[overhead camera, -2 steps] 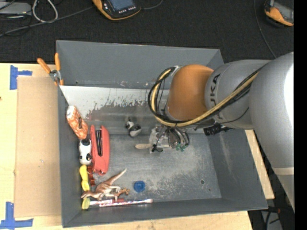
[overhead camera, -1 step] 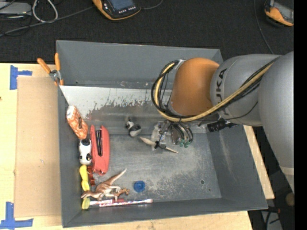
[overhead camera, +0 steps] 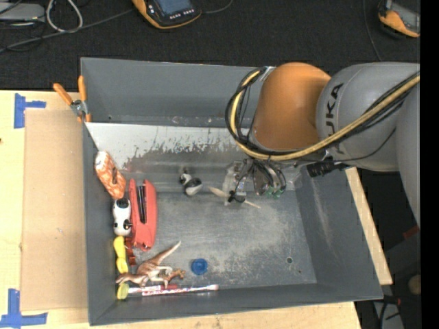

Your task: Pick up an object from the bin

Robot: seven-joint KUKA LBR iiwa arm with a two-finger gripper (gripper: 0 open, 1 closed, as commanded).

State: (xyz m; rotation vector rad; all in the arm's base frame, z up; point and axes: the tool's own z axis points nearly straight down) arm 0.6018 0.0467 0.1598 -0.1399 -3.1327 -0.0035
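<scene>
My gripper (overhead camera: 239, 190) hangs low over the middle of the bin, under the arm's orange cover. The thin pale pieces to either side beneath it are its own two open fingers. A small black-and-white object (overhead camera: 190, 182) sits a short way to the gripper's left, apart from it.
Along the bin's left wall lie an orange-and-white patterned piece (overhead camera: 108, 173), a small black-and-white figure (overhead camera: 122, 216), a flat red case (overhead camera: 145, 214) and yellow bits (overhead camera: 121, 249). A tan toy dinosaur (overhead camera: 154, 269), a blue cap (overhead camera: 199, 266) and a red-and-white rod (overhead camera: 175, 288) lie near the front.
</scene>
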